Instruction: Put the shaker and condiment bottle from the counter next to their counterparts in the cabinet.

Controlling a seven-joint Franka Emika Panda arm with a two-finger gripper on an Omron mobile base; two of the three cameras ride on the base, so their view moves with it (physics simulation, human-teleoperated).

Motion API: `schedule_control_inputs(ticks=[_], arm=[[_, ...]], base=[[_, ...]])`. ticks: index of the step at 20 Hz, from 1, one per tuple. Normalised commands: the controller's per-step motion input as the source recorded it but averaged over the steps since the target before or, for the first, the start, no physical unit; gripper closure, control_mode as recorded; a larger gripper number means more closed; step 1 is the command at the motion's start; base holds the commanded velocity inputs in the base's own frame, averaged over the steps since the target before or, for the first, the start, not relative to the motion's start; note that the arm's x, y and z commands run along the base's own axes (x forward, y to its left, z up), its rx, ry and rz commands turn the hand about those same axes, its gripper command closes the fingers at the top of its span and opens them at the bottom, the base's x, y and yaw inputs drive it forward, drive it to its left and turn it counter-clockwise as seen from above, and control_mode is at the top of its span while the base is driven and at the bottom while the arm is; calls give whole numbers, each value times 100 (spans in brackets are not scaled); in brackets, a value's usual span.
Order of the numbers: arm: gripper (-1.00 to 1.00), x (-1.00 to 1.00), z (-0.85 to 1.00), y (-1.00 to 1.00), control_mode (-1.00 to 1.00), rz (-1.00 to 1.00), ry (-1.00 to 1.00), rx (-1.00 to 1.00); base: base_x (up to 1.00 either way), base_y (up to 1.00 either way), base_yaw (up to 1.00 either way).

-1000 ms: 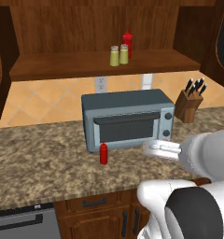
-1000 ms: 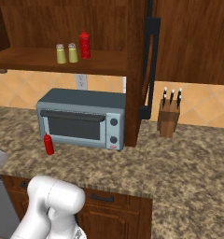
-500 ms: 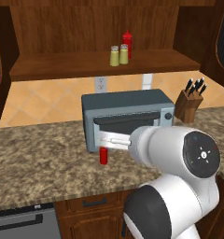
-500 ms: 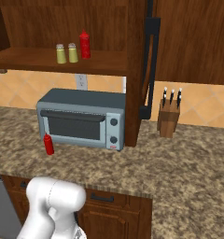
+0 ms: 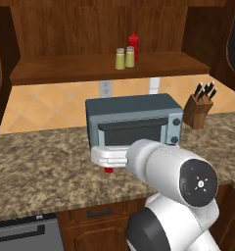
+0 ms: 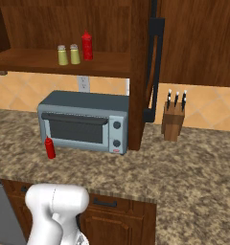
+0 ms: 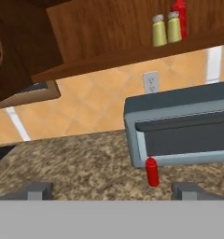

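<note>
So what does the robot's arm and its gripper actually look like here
The arm is glossy white with rounded, bulbous segments. One joint ends in a dark round cap marked with small white dots. The gripper has two small, blocky dark grey finger tips. No cables are visible.

Counter [image 6: 193, 167] open left of toaster oven, condiment bottle in front of it; shelf [image 5: 60, 68] free left of the two shakers [image 5: 125, 58].

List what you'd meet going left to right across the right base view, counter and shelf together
Condiment bottle on the counter, two shakers, red bottle on the shelf, toaster oven's knobs, knife block.
</note>
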Motion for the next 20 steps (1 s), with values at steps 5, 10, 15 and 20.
schedule_control_inputs(ticks=[5, 10, 15, 20], arm=[[-100, 30, -100, 7, -100, -7, -25, 4], [-100, 34, -100, 5, -100, -30, -21, 1], [-100, 25, -73, -23, -100, -40, -14, 14], [-100, 48, -39, -53, -100, -32, 0, 18]], base=[[0, 0, 0], [0, 0, 0], [0, 0, 0], [0, 0, 0]])
